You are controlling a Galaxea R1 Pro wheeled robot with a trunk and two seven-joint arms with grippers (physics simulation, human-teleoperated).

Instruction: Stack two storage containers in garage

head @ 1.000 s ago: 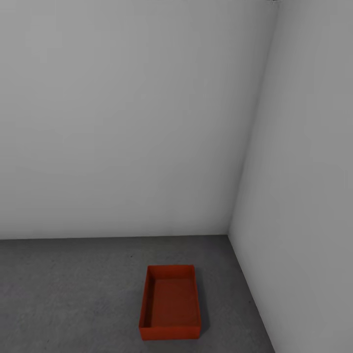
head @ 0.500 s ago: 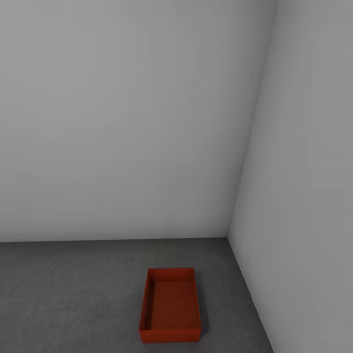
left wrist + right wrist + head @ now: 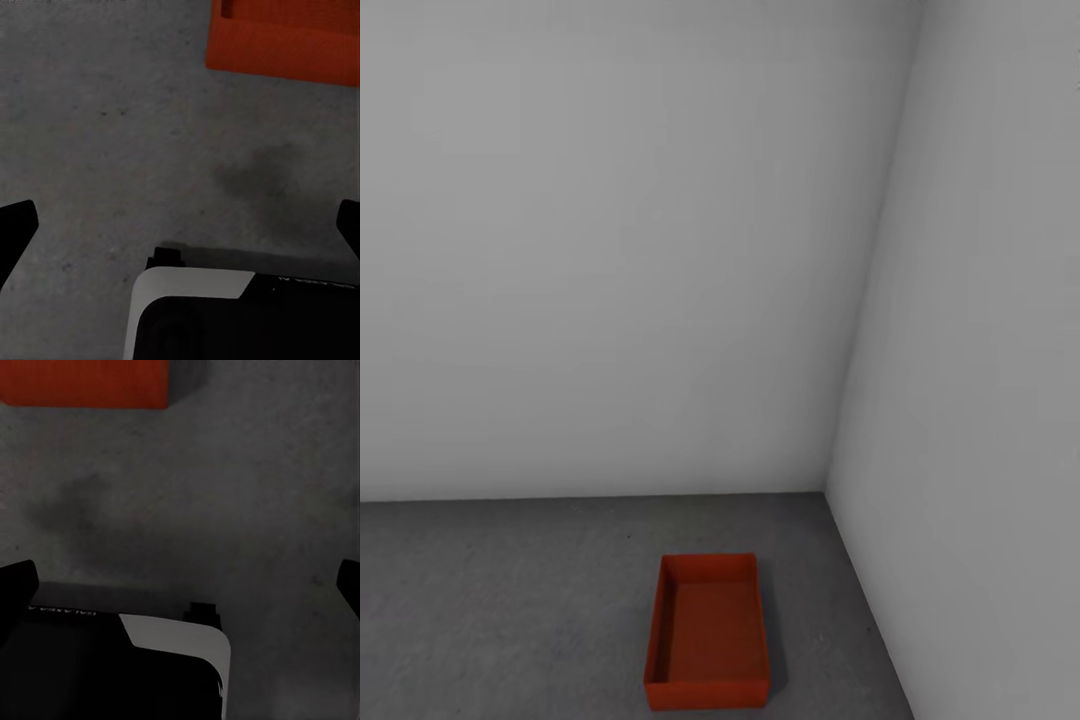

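Orange-red bin: one open-topped rectangular plastic storage container (image 3: 707, 633) sits upright on the dark grey speckled concrete floor (image 3: 500, 600), near the corner where two plain pale grey walls (image 3: 630, 250) meet, apart from both walls.
Contents: interior looks empty.
Second container: none to log from these views; judged yet to be brought from the living room.
Left end effector (image 3: 180, 225): released, dark finger tips spread to opposite frame edges, nothing between them; concrete beneath, the bin's side wall (image 3: 289, 41) ahead.
Right end effector (image 3: 180, 581): likewise released and empty; same bin's wall (image 3: 82, 382) ahead over bare floor.
Step in hand (judgement): first container placed in the garage; robot stands free of it, fetch trip pending.
Method note: keep both arms clear of the bin so it is not nudged toward the wall; it should stay square and accessible for stacking. When the second arrives, align long sides with the lower rim and lower it level.
Surface: matte concrete, faint darker smudge (image 3: 255, 172) between wrist and bin; flat, likely stable base.
Room: bare, no clutter in sight.
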